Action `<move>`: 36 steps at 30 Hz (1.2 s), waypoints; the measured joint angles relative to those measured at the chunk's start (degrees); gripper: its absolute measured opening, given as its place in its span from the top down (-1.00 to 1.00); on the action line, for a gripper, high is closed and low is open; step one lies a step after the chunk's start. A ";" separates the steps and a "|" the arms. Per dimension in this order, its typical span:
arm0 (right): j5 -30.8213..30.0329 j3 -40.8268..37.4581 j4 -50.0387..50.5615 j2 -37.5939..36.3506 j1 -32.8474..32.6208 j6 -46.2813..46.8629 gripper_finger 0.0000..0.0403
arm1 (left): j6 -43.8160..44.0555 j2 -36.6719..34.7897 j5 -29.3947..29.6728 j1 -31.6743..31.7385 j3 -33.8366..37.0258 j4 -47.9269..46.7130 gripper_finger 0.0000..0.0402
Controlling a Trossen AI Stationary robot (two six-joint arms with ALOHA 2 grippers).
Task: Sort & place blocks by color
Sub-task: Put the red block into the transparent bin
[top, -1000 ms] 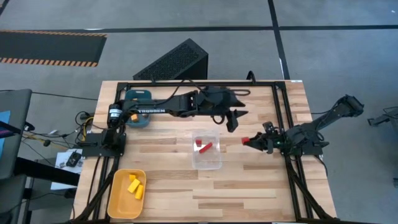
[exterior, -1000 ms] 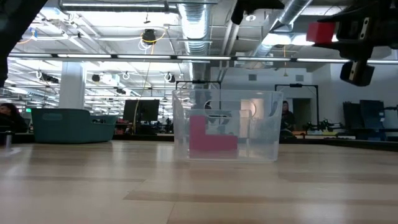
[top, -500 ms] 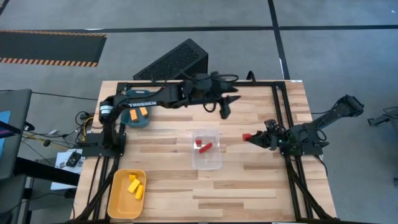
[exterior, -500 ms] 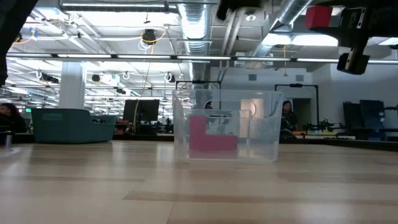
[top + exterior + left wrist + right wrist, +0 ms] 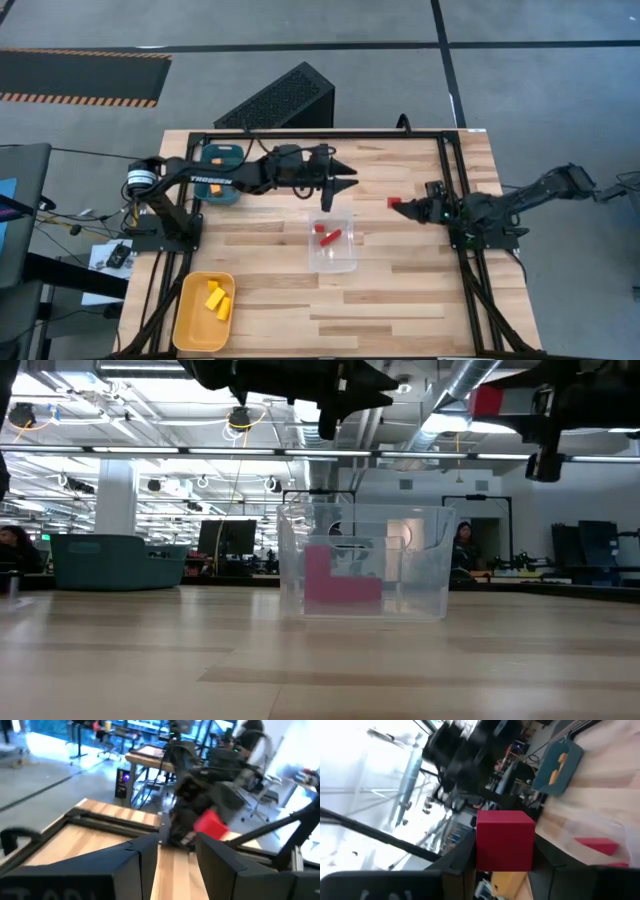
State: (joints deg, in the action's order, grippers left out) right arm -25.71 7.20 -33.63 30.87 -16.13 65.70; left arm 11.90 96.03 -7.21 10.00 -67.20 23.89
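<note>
Wooden slatted tabletop (image 5: 400, 300) on a dark frame, grey floor around it; the low view looks across into an open workshop with ceiling ducts and strip lights, and a person (image 5: 464, 546) stands far back.

Clear plastic box (image 5: 332, 241) sits near the tabletop's centre. Two red blocks (image 5: 327, 235) lie inside it, close together. In the low view they read as one reddish mass behind the box wall.

Yellow tray (image 5: 203, 311) at the near left corner of the tabletop holds yellow blocks (image 5: 218, 299), clustered together. Teal tray (image 5: 221, 175) at the far left, partly hidden under the left arm; orange blocks (image 5: 556, 768) show in it from the right wrist view.

Right tool (image 5: 404, 205) is raised above the tabletop, to the right of the clear box and apart from it. It is clenched on a red cube (image 5: 395, 202); the right wrist view shows the cube filling the gap between the two fingers, square to them. In the low view the cube hangs high, well above the box rim.

Left tool (image 5: 337, 186) is stretched out from the left base, hovering just beyond the far edge of the clear box. Its fingers stand apart with nothing between them; released. The left wrist view looks across at the right tool and its cube.
</note>
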 joint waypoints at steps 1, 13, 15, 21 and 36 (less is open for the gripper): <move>1.79 0.00 -0.65 0.27 1.78 0.75 0.31 | -1.11 -0.17 -0.10 -0.24 -0.21 -0.47 0.39; 9.99 5.15 -9.25 11.48 15.36 6.51 0.31 | -14.88 0.32 -4.17 0.07 -3.24 -3.78 -0.33; 11.02 7.76 -9.26 14.42 16.27 6.51 0.31 | -16.86 0.32 -4.50 0.35 -3.26 -3.97 -0.42; 14.78 15.29 -9.18 23.22 18.70 6.48 0.29 | -19.18 0.66 -7.73 1.80 -3.26 -3.23 -0.49; 21.40 25.31 -9.43 36.62 22.42 7.62 0.27 | -22.88 0.32 -12.10 5.03 -3.26 -2.90 -0.18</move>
State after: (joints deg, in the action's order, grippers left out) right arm -4.31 32.52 -43.05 67.49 6.29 73.32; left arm -10.98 96.36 -19.31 15.03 -70.46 20.99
